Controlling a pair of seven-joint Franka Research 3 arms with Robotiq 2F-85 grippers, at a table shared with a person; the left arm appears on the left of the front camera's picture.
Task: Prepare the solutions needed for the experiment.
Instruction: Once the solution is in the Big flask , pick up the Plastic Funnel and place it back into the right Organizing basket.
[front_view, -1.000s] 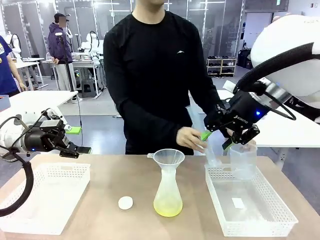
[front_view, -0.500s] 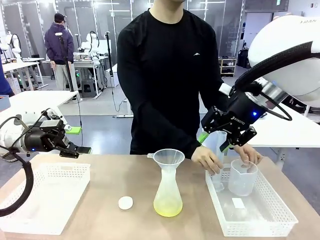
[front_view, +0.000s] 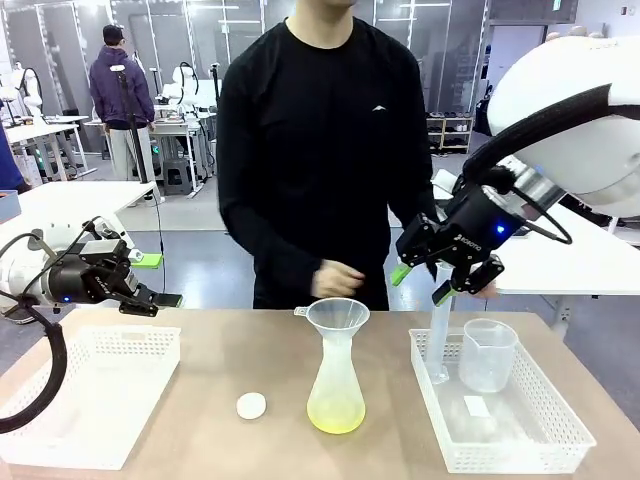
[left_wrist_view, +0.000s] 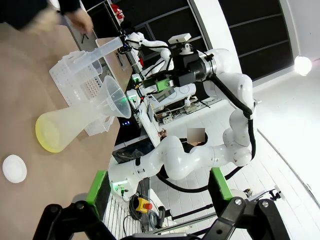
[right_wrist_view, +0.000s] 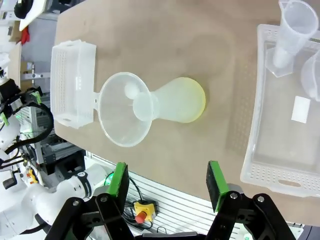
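A frosted conical flask (front_view: 335, 385) stands mid-table with a clear funnel (front_view: 337, 318) in its neck. The solutions (front_view: 336, 417) form a shallow yellow-green layer at its bottom, also visible as the solutions (right_wrist_view: 194, 101) and the solutions (left_wrist_view: 49, 138). My right gripper (front_view: 447, 283) hangs open and empty above the far left corner of the right tray (front_view: 520, 452); the right gripper (right_wrist_view: 167, 181) looks down on the flask (right_wrist_view: 175, 102). At the table's left edge my left gripper (front_view: 158, 281) is open and empty over the white basket (front_view: 60, 440); the left gripper (left_wrist_view: 158, 184) faces the flask (left_wrist_view: 75, 125).
A graduated cylinder (front_view: 440, 340) and a clear beaker (front_view: 487, 353) stand in the right tray. A small white disc (front_view: 251, 405) lies left of the flask. The person stands at the far side, one hand (front_view: 338, 281) blurred above the funnel.
The person has set the cylinder and beaker down in the right tray and pulled both hands back. My right gripper drifted slightly left; the left arm stayed still.
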